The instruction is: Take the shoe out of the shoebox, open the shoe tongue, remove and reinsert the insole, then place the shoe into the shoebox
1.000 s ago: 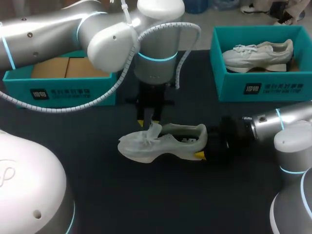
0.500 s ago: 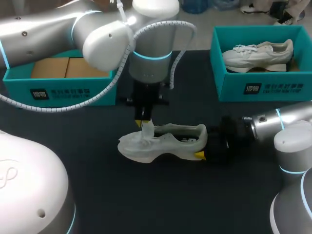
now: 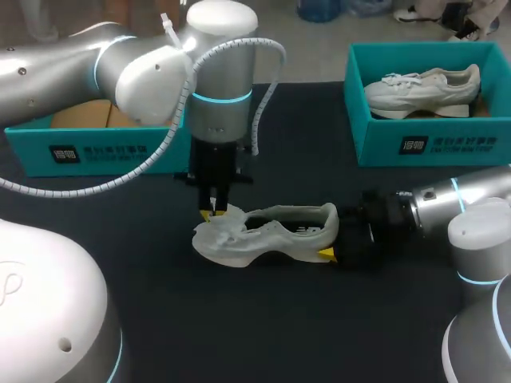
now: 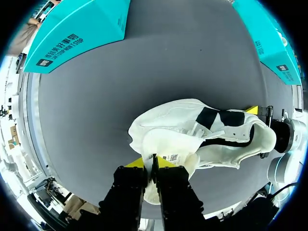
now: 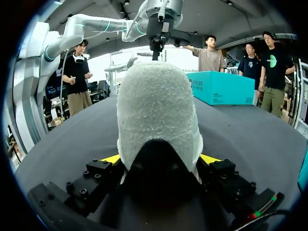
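Observation:
A white sneaker (image 3: 267, 237) stands on its sole on the black table (image 3: 263, 319), toe towards my left arm. My left gripper (image 3: 211, 213) comes down onto the laces end and is shut on the shoe tongue (image 3: 232, 215), which is folded out towards the toe. In the left wrist view the tongue (image 4: 166, 146) runs in between the closed yellow tips of that gripper (image 4: 151, 162), and the shoe's dark inside (image 4: 226, 120) shows. My right gripper (image 3: 333, 237) holds the heel. In the right wrist view the fuzzy heel (image 5: 156, 110) fills the gap between the fingers of this gripper (image 5: 161, 161).
A teal shoebox (image 3: 423, 145) at the back right holds a second white sneaker (image 3: 423, 89). Another teal box (image 3: 96, 153) with cardboard inside stands at the back left, behind my left arm. Bare black table lies in front of the shoe.
My left gripper closed on the tongue and moved left towards the toe, pulling the tongue over with it. The right arm and the shoe's heel kept still.

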Robot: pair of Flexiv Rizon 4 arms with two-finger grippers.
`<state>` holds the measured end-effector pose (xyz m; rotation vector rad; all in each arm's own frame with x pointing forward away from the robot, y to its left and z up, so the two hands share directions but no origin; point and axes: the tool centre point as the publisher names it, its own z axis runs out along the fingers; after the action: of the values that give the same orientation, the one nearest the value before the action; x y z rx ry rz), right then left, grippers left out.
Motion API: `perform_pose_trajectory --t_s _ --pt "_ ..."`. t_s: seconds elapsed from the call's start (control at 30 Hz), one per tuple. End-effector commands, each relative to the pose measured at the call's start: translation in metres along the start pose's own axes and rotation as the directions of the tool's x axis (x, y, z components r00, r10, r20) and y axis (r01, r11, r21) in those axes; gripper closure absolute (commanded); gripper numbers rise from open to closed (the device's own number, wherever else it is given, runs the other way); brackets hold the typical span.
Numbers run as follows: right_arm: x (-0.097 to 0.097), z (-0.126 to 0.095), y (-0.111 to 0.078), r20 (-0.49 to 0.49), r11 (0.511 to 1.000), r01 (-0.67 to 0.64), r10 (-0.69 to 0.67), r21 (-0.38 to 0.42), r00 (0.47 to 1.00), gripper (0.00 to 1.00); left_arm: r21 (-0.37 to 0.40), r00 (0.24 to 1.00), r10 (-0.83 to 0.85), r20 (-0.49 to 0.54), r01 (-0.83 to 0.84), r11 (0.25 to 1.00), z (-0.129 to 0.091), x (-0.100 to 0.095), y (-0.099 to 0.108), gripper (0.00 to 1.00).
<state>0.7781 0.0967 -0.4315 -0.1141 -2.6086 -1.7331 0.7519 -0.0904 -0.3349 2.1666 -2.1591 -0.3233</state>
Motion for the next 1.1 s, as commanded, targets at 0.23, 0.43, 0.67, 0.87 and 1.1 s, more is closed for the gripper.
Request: perform_pose_trajectory --t_s 0.23,0.43,0.67,0.87,1.1 --pt "0.000 0.002 -0.003 0.003 1.000 -0.001 0.001 0.001 1.000 1.00 -0.005 0.999 0.026 -0.038 -0.026 1.000 0.002 -0.004 -0.003 0.56" --pt "0.000 0.002 -0.003 0.003 1.000 -0.001 0.001 0.001 1.000 1.00 0.028 0.996 0.076 -0.056 -0.075 0.997 -0.018 0.001 -0.003 0.51" --pt "0.000 0.002 -0.003 0.003 1.000 -0.001 0.001 0.001 1.000 1.00 0.093 0.970 0.232 -0.069 -0.225 0.970 -0.048 0.012 -0.001 0.00" --pt "0.000 0.002 -0.003 0.003 1.000 -0.001 0.001 0.001 1.000 1.00 0.176 0.892 0.445 -0.075 -0.427 0.887 -0.076 0.021 -0.001 0.00" --pt "0.000 0.002 -0.003 0.003 1.000 -0.001 0.001 0.001 1.000 1.00 0.308 0.656 0.750 0.087 -0.734 0.605 -0.099 0.027 0.008 0.00"
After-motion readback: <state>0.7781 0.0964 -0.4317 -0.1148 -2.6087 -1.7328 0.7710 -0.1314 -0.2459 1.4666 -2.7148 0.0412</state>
